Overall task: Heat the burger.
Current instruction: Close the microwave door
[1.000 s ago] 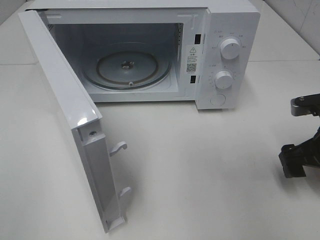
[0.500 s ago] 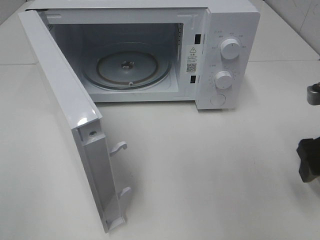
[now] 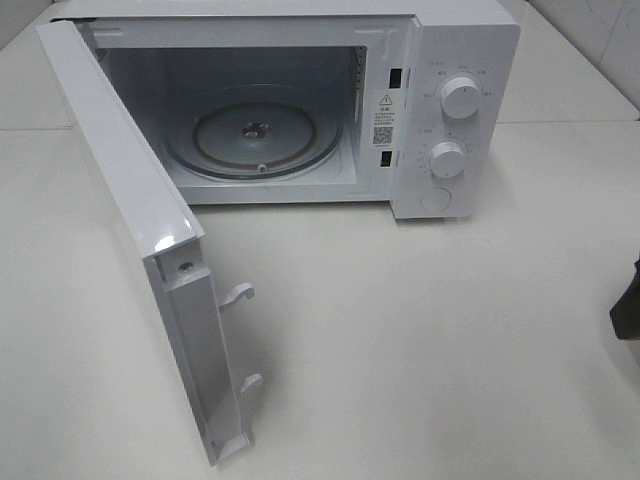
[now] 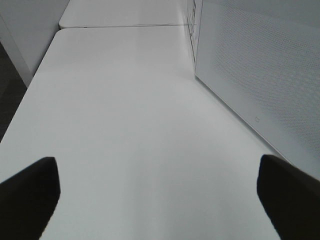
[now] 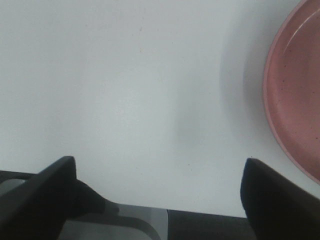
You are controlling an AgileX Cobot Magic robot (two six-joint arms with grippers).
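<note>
The burger is out of view in every frame. My right gripper [image 5: 160, 195] is open and empty above the white table, its two dark fingers [image 5: 45, 195] wide apart. The rim of a round pink plate [image 5: 295, 100] lies just beyond one finger in the right wrist view; the part of it that shows is bare. In the exterior high view only a dark bit of the right arm [image 3: 628, 310] shows at the right edge. My left gripper [image 4: 160, 200] is open and empty, low over the table beside the microwave door.
A white microwave [image 3: 450, 60] stands at the back with its door [image 3: 130, 200] swung fully open toward the front left. Its glass turntable [image 3: 255, 135] is bare. The door's outer face [image 4: 260, 65] shows in the left wrist view.
My right arm has drawn back to the right and has almost left the exterior high view. The microwave and its door have not moved.
</note>
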